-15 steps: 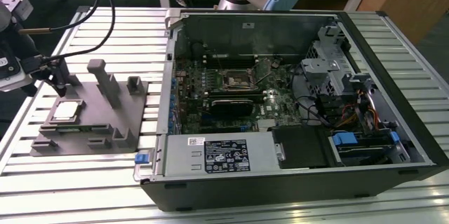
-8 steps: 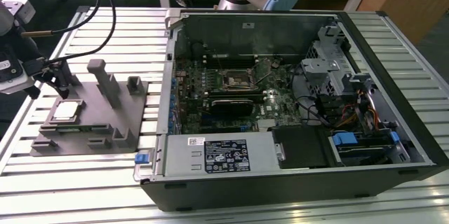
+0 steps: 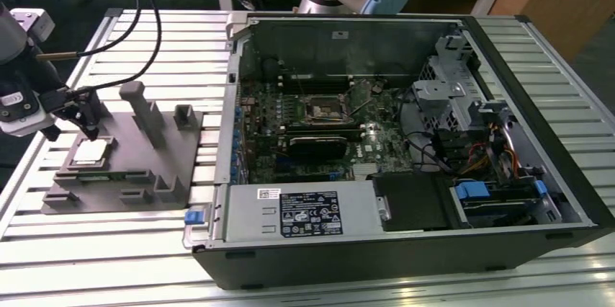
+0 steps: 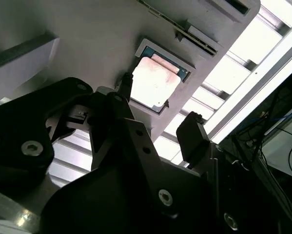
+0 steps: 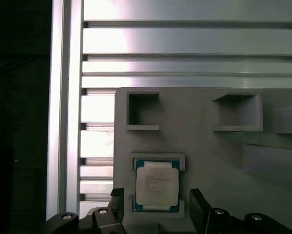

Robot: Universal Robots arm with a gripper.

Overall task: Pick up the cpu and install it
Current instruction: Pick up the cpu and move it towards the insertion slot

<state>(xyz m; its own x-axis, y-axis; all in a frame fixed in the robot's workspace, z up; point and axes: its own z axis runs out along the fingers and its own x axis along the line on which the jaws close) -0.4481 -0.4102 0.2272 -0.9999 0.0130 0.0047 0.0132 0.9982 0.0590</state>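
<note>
The gripper is hovering at the exterior view's left, just above the grey fixture, which is lying on the slatted metal table. Its two fingers are standing apart, so the pincer is open and gripping nothing.

The cpu is sitting flat in a shallow square recess at the near left part of the fixture, with its silvery top facing up, right under the fingers. In the first wrist view the cpu is lying between the dark fingertips, one on each side. They seem to be standing clear of its edges, though contact is hard to judge from here. In the second wrist view the gripper is framing the same chip.

At the exterior view's right an open computer case is lying on its side, showing its motherboard. The dark socket frame is sitting near the board's middle, well apart from the cpu.
</note>
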